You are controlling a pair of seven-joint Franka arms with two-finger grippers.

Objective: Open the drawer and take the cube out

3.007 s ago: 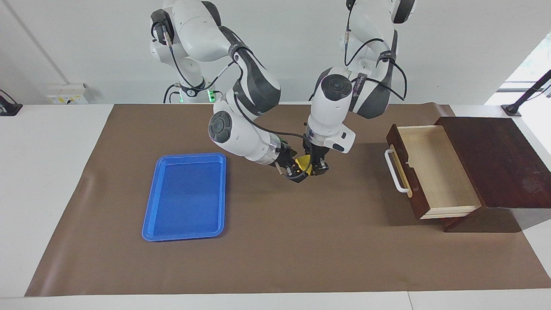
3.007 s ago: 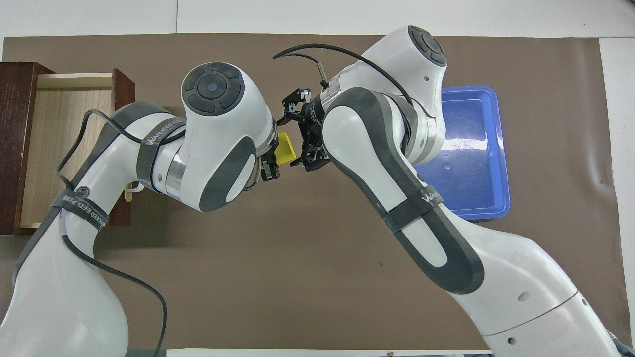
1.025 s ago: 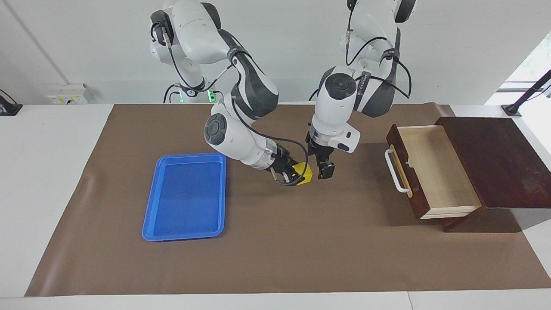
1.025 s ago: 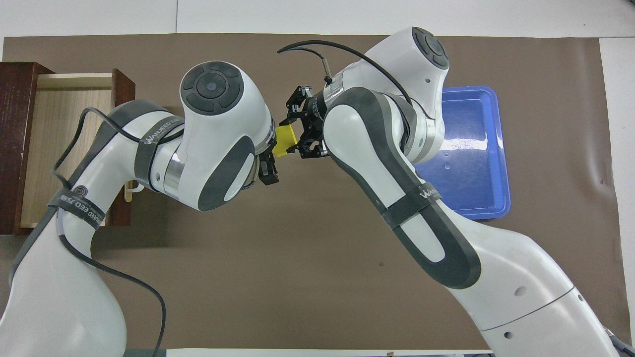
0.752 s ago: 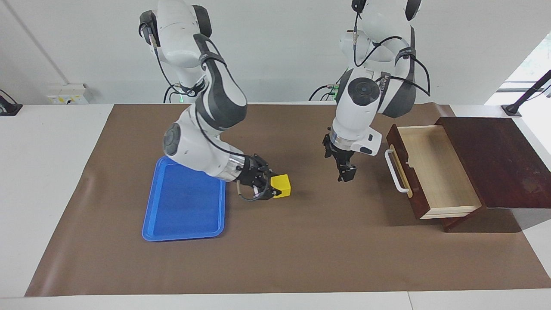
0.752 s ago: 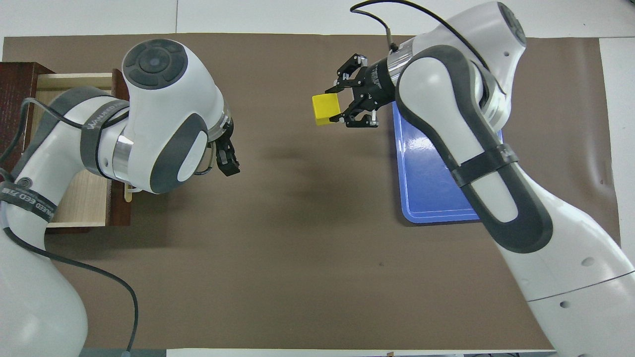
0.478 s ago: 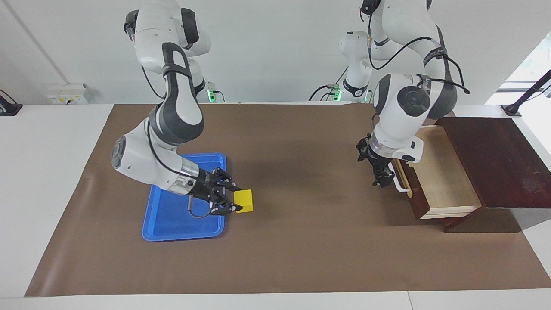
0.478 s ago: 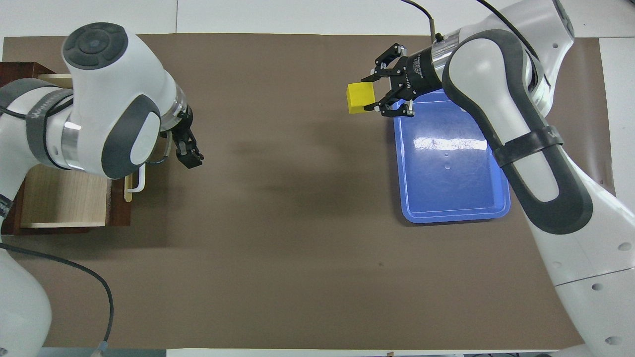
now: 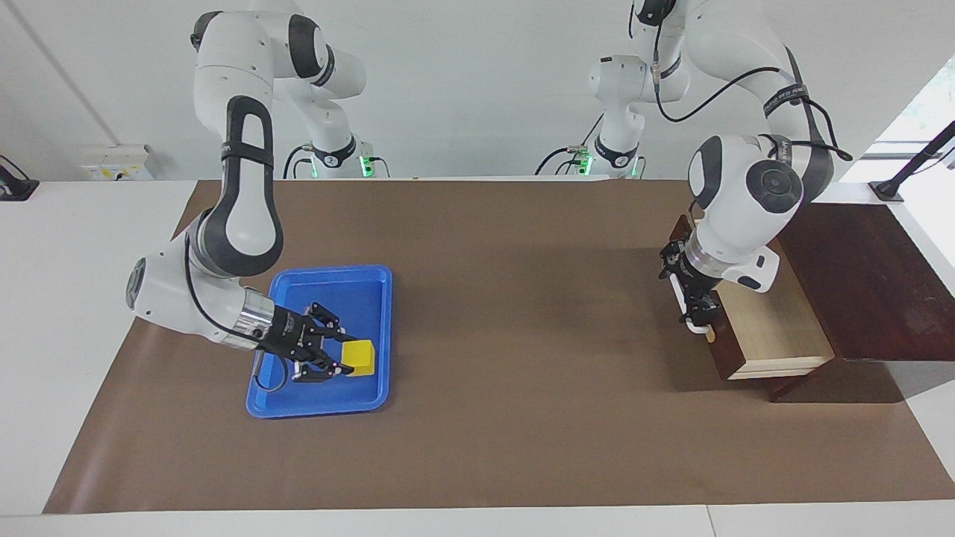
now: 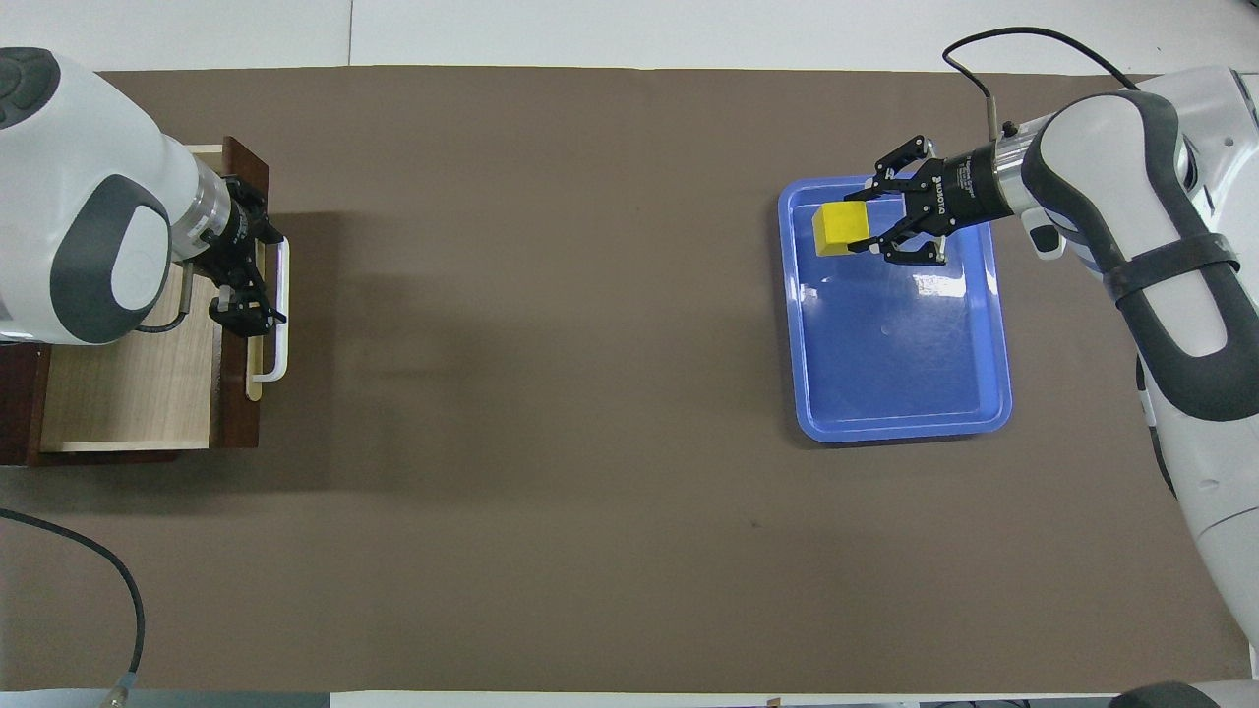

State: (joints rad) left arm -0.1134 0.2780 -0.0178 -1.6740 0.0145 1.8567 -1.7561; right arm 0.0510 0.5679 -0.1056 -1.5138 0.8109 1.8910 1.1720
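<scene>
Brown paper covers the white table (image 9: 89,246) in the facing view. Toward the right arm's end lies the blue plastic tray (image 9: 377,280). The right gripper (image 9: 333,359) hangs low over the tray, clenched on the small yellow solid cube (image 9: 362,358). Toward the left arm's end, well apart from the tray, stands the dark reddish-brown wooden drawer (image 9: 768,328), pulled out. The left gripper (image 9: 697,309) is at its white bar handle (image 9: 694,326), fingers spread.

Seen from overhead, the right gripper (image 10: 878,228) holds the cube (image 10: 844,227) over the tray's (image 10: 993,418) part farther from the robots. The left gripper (image 10: 246,275) is over the drawer's (image 10: 128,393) front, just beside the handle (image 10: 280,324); whether it touches cannot be told.
</scene>
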